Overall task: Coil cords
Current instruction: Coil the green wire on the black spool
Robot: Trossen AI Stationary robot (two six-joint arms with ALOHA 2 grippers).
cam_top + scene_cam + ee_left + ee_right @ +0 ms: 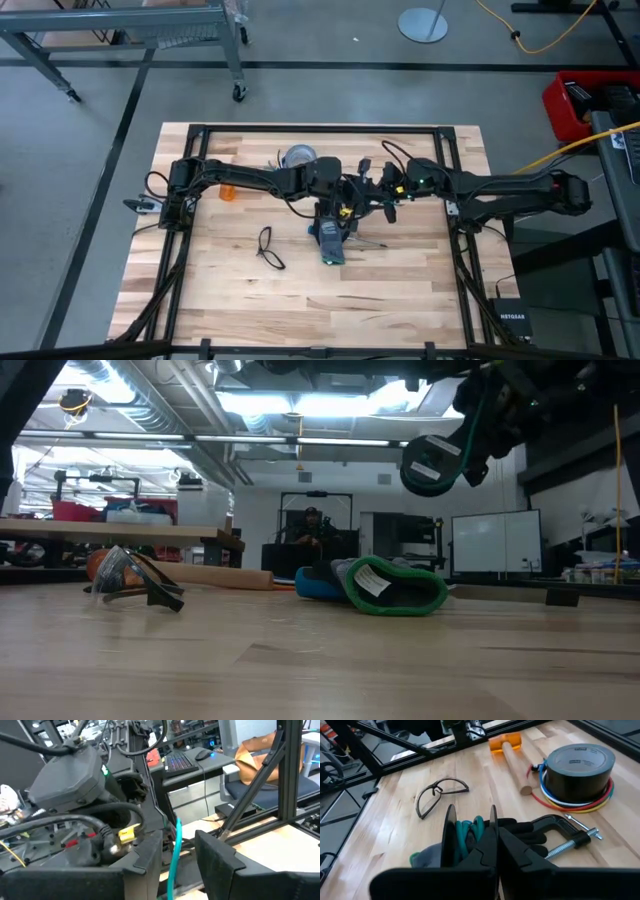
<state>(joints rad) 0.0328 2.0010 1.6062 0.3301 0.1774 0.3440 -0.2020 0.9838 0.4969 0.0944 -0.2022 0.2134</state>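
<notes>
I have the right fingers (470,832) pinched on the teal cord (469,831) above mid-counter (400,290), so my half-open left fingers (177,855) can take it for coiling.

The only wording that reads is "NETGEAR", in white letters on a small black box (510,318) at the table's corner, well off to the right gripper's (471,822) side. The white labels on the grey tape roll (578,766) are too small to read.
</notes>
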